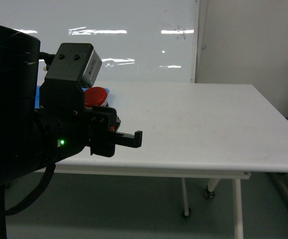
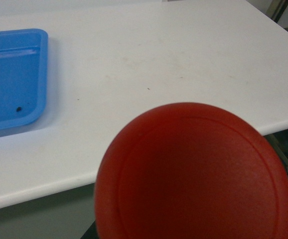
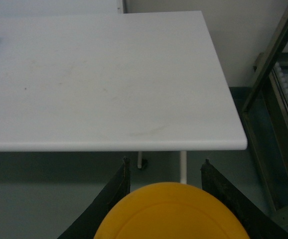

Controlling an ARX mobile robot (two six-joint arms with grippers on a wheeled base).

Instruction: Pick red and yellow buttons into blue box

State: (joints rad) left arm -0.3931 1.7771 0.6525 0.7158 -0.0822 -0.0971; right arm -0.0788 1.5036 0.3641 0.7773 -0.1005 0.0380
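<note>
A white table [image 1: 199, 124] is standing before a whiteboard [image 1: 114, 40], its front edge overhanging grey floor. The left gripper [image 1: 129, 139] is gripping the red button [image 2: 194, 174] off that edge, near the blue box [image 2: 12, 82] holding a dark speck. The right gripper [image 3: 165, 172] is clasping the yellow button [image 3: 171, 211] in front of the edge.
</note>
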